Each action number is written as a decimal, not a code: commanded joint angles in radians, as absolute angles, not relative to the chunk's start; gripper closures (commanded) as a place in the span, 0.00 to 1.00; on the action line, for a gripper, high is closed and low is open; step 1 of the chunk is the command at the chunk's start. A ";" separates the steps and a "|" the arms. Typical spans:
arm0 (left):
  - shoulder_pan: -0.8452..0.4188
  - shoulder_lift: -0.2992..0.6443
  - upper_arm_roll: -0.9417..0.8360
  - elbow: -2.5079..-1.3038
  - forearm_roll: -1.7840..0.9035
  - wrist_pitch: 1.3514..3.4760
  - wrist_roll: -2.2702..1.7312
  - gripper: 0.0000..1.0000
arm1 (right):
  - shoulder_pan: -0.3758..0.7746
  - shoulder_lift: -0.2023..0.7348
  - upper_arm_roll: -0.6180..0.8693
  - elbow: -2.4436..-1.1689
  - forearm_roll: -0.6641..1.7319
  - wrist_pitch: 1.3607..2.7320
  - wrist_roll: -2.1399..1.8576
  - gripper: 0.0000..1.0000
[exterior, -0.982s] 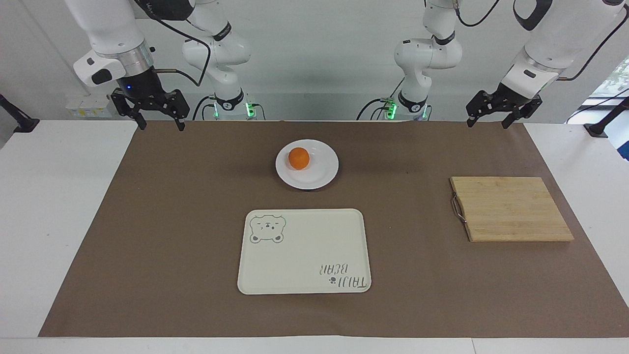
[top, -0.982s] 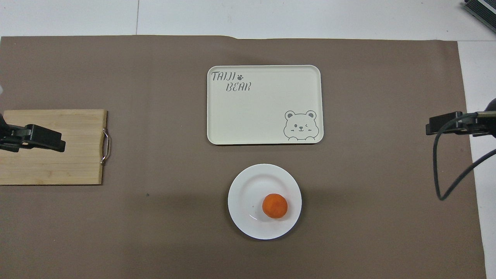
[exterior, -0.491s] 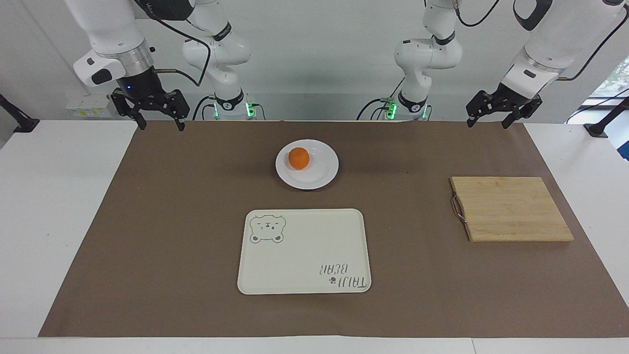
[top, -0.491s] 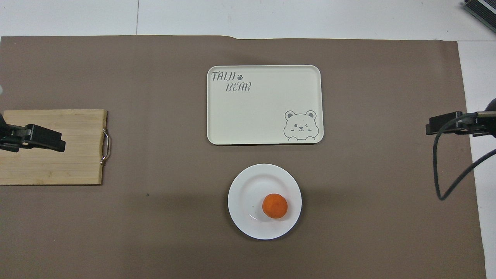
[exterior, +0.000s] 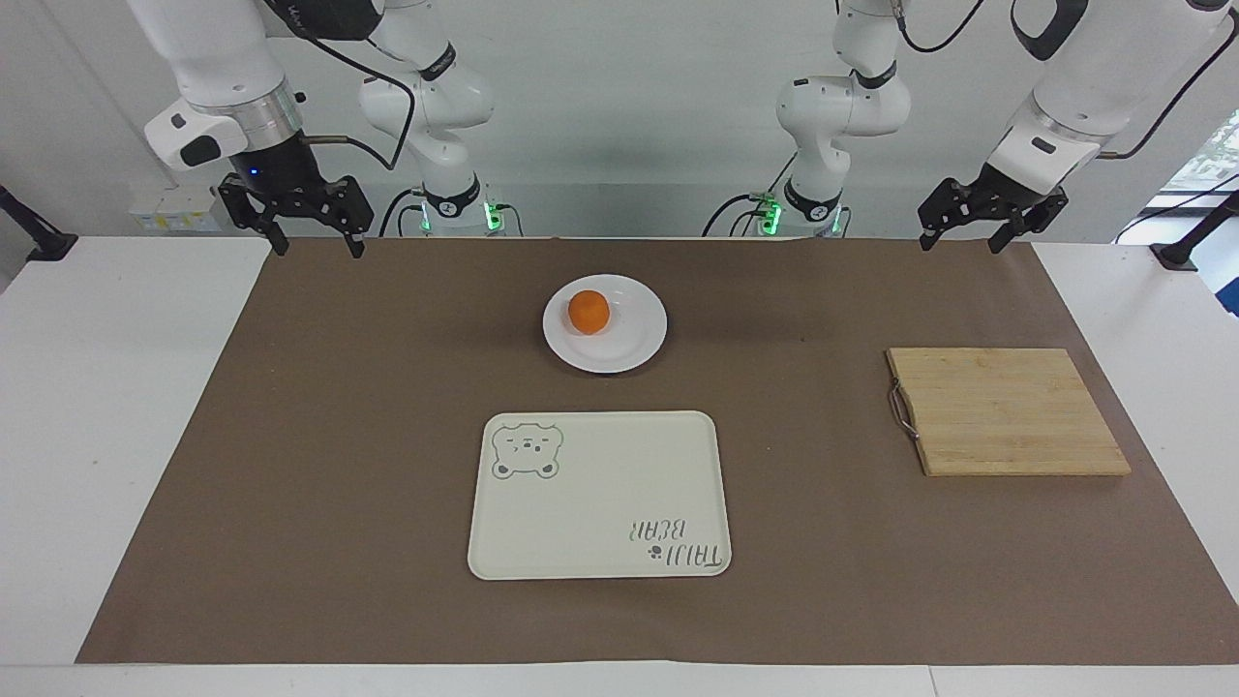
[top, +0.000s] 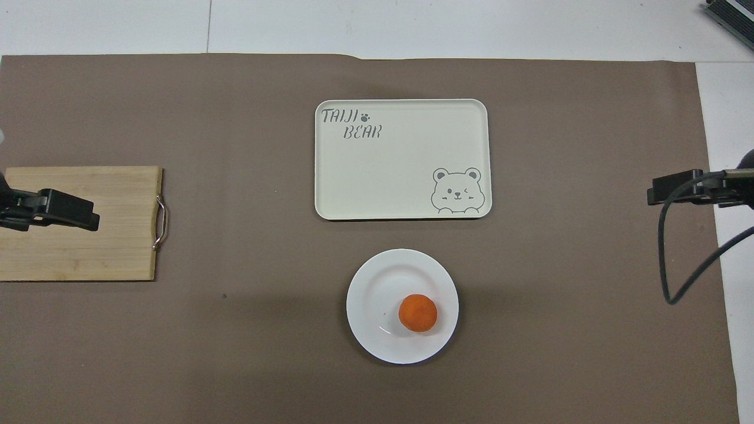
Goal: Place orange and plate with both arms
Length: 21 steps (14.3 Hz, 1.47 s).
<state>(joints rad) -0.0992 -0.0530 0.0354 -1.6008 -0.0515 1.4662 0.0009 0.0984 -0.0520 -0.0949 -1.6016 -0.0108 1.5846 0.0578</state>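
On the plate point(exterior: 634, 341) the orange point(exterior: 589, 312); tray point(exterior: 600, 503) bare; both tools spread, idle.

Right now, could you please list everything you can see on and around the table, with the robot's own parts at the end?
orange: one, bright orange, on the plate, off its centre.
plate: one, white, round, mid-table, nearer to the robots than the tray.
tray: one, cream, rectangular, bear drawing and lettering, nothing on it.
cutting board: one, light wood with a metal handle, toward the left arm's end.
table cover: one, brown, under everything.
table: one, white.
left gripper: one, black, open, raised above the cover's edge nearest the robots, waiting.
right gripper: one, black, open, raised above the cover's corner at its own end, waiting.
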 commanded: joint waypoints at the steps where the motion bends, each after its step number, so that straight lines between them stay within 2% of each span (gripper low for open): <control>1: -0.087 -0.046 0.025 -1.583 -0.032 1.468 0.003 0.00 | 0.089 -0.063 -0.089 -1.611 -0.003 1.565 0.041 0.00; 3: -0.089 -0.046 0.025 -1.583 -0.032 1.468 0.003 0.00 | 0.087 -0.066 -0.092 -1.614 0.015 1.552 0.031 0.00; 5: -0.087 -0.046 0.025 -1.583 -0.034 1.467 0.003 0.00 | 0.100 -0.055 -0.086 -1.624 0.041 1.644 -0.024 0.00; 10: -0.087 -0.046 0.025 -1.583 -0.034 1.467 0.003 0.00 | 0.090 -0.022 -0.087 -1.750 0.277 1.715 -0.034 0.00; 16: -0.087 -0.046 0.025 -1.583 -0.034 1.466 0.003 0.00 | 0.107 -0.009 -0.087 -2.058 0.561 1.922 -0.221 0.00; 21: -0.087 -0.046 0.025 -1.583 -0.034 1.468 0.003 0.00 | 0.195 0.001 -0.086 -2.223 0.780 2.069 -0.265 0.00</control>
<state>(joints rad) -0.0992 -0.0530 0.0354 -1.6008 -0.0515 1.4662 0.0009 0.1638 0.0202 -0.0870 -2.1548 0.7059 2.0152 -0.2299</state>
